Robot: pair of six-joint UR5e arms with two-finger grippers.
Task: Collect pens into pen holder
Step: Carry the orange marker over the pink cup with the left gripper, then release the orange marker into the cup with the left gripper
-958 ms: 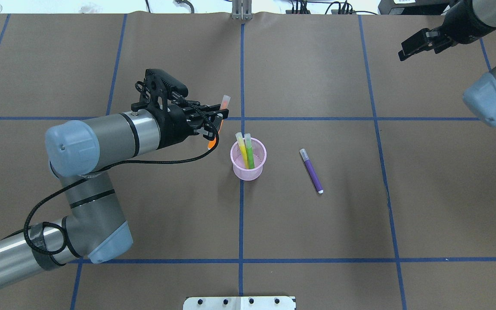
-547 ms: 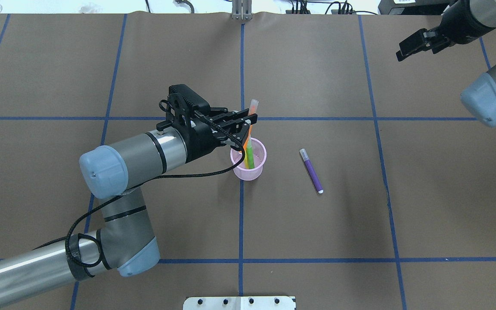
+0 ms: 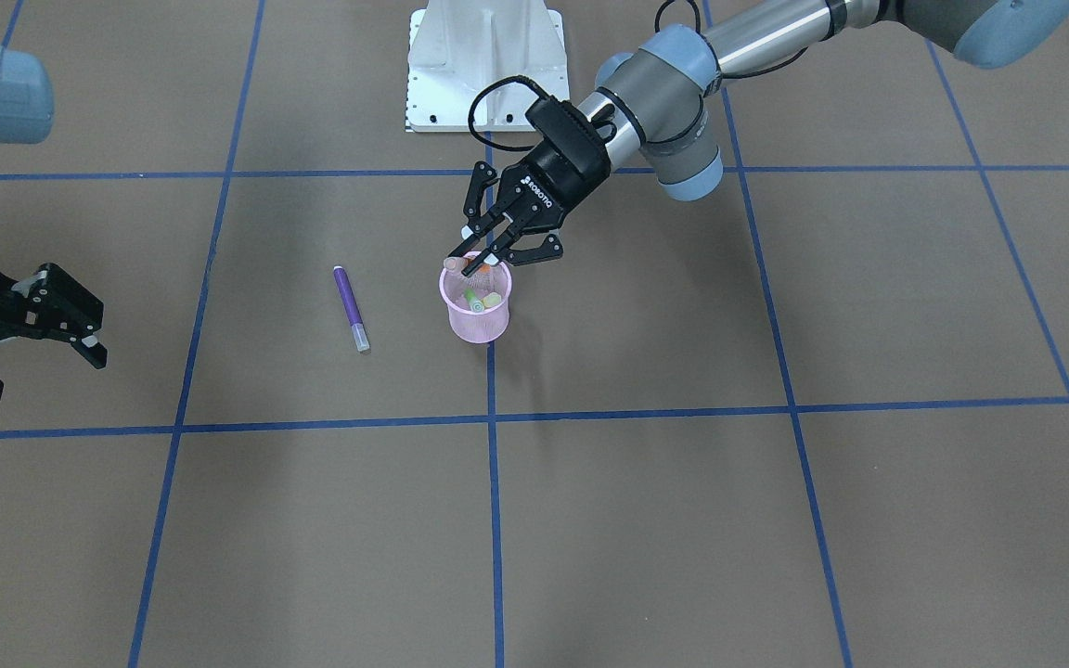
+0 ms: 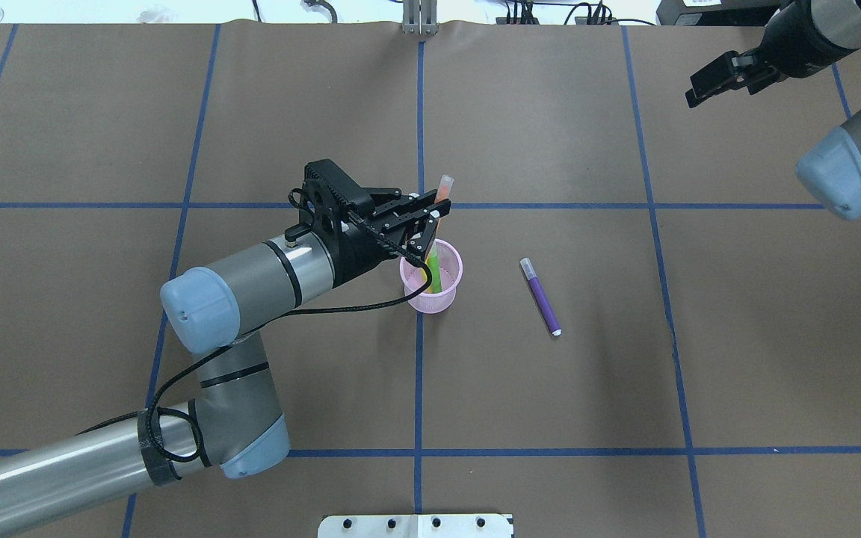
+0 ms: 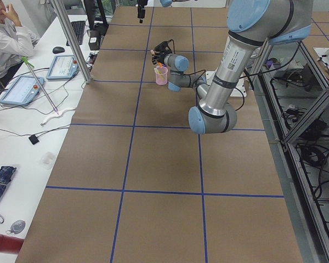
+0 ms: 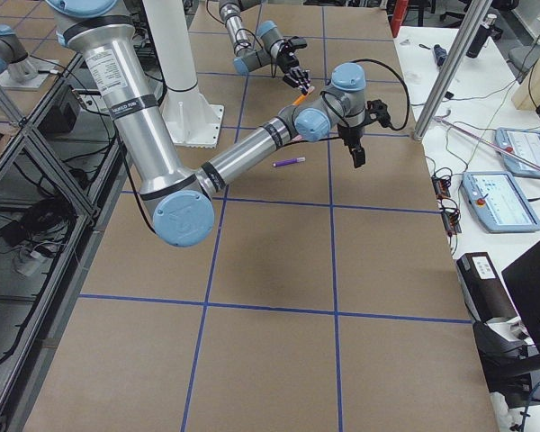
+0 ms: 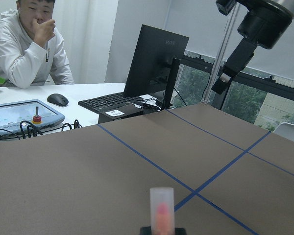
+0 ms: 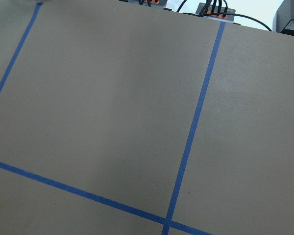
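Pink mesh pen holder (image 4: 431, 299) stood upright, a green pen (image 4: 435, 272) and yellow pen (image 4: 426, 279) leaning inside; an orange pen (image 4: 443, 190), pinched in the left tool (image 4: 430, 218), tilted over its rim; a purple pen (image 4: 541, 297) lay flat nearby.

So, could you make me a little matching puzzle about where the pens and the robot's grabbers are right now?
Things:
1. slim orange pen with whitish cap
2. slim purple pen with whitish cap
3. slim green pen
4. right arm's jaws

States:
A. lying flat on the brown paper-covered table
B. open and empty, off to the side
C. standing inside the round pink wire-mesh cup
D. clamped in the left arm's jaws, over the cup

Pairs: 1-D, 2-A, 3-C, 4-B.
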